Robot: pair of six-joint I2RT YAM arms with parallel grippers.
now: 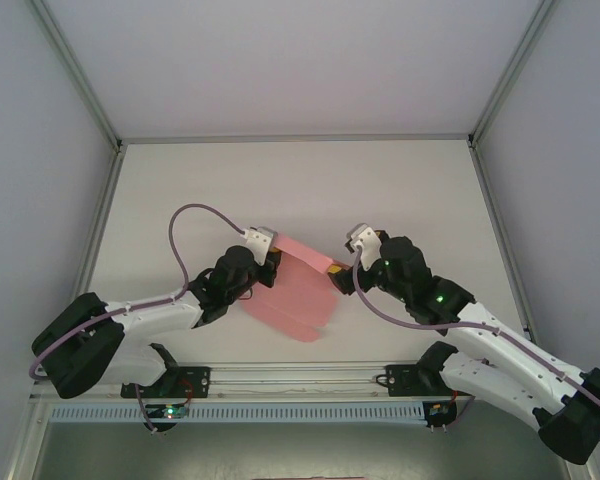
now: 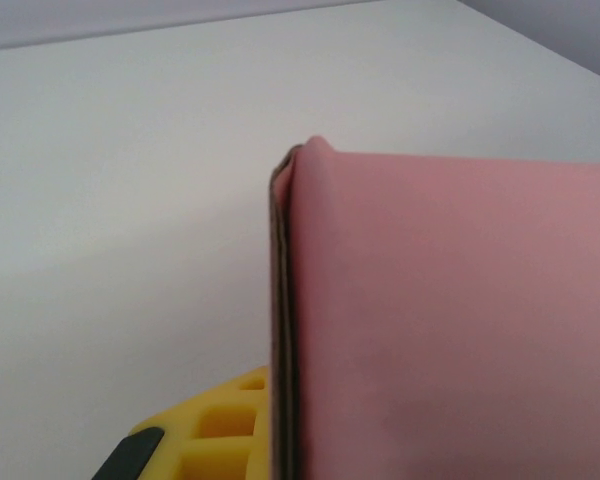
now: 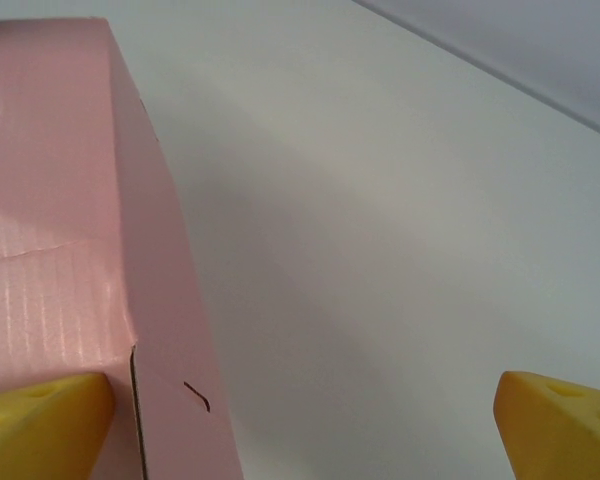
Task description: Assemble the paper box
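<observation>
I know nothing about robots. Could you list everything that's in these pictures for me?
paper box: one, pink, partly folded, mid-table between the two arms
table: one, white, under everything
metal rail: one, silver, along the table's near edge
cables: two, grey-purple, one looping off each arm
left arm: one, white and black, jaws shut on the box's left end
right arm: one, white and black, jaws open at the box's right end, one yellow pad beside the card

No legible txt, labels, brands or nos. anywhere; paper box (image 1: 302, 292) faces plain pink, w/ just fold creases.
</observation>
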